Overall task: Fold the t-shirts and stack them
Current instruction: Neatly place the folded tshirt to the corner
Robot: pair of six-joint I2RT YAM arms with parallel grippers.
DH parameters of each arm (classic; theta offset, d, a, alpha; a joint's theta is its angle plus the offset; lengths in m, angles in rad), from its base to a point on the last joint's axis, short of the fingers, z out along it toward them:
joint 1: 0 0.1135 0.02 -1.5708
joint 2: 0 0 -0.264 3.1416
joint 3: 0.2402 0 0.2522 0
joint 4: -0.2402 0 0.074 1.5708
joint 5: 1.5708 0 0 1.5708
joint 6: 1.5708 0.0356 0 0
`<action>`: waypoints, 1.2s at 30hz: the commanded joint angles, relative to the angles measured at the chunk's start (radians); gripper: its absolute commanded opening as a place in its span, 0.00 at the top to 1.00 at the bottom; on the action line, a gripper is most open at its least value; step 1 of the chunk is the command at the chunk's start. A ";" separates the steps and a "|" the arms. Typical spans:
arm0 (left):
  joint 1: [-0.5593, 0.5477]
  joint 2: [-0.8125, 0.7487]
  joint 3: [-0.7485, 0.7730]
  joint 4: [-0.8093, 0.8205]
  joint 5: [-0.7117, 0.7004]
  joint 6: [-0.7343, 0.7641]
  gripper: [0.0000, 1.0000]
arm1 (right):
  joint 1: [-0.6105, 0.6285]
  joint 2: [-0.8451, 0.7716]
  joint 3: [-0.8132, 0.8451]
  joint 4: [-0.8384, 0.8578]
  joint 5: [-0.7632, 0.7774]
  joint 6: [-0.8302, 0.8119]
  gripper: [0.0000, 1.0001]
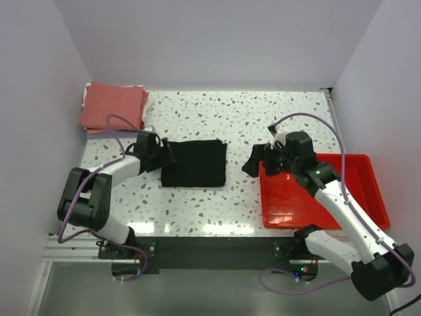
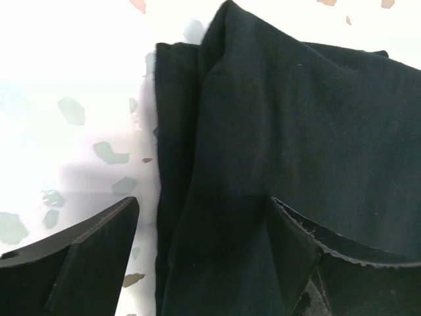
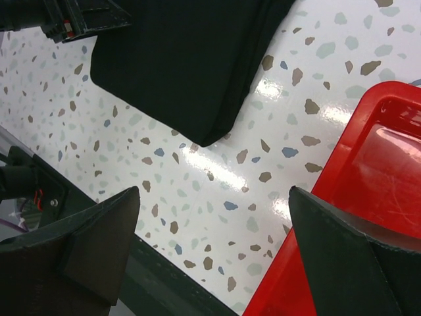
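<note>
Fingers of the left gripper (image 2: 202, 205) are filling the bottom of the left wrist view. They are spread wide and clamping nothing. One finger is hanging over bare table (image 2: 79, 112) just off the black t-shirt (image 2: 296, 118), and the other is hanging over the cloth itself. The shirt's layered, folded edge is running up between them. I cannot tell from this view whether either finger is touching the fabric.

From above, the black t-shirt (image 1: 196, 163) is lying flat as a folded rectangle on the speckled table (image 1: 263, 118). The left gripper (image 1: 164, 155) is sitting at its left edge.

The right gripper (image 1: 252, 163) is hovering to the right of the black t-shirt, apart from it. In its own wrist view, the right gripper (image 3: 214, 194) is standing fully open and holding nothing. It is looking down on the table (image 3: 217, 171), with a corner of the black t-shirt (image 3: 177, 59) lying beyond its fingertips.

A red tray (image 1: 289, 204) is resting further right of the black t-shirt, past the right gripper. Its rim (image 3: 388, 151) is showing beside one right finger.

A salmon-red t-shirt (image 1: 113, 105) is lying folded on a small pile behind and to the left of the black t-shirt, well apart from it. Pale cloth edges are peeking out beneath it.
</note>
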 commanded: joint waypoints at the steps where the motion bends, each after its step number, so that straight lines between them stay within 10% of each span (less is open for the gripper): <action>1: -0.030 0.047 -0.030 0.025 0.030 0.000 0.19 | -0.001 0.010 -0.008 0.007 0.020 -0.024 0.01; 19: -0.138 0.165 0.085 -0.054 -0.093 0.007 1.00 | -0.001 0.095 -0.031 0.058 0.086 -0.062 0.01; 36: -0.095 0.193 0.536 -0.137 -0.372 0.520 1.00 | -0.001 0.112 -0.068 0.104 0.192 -0.058 0.01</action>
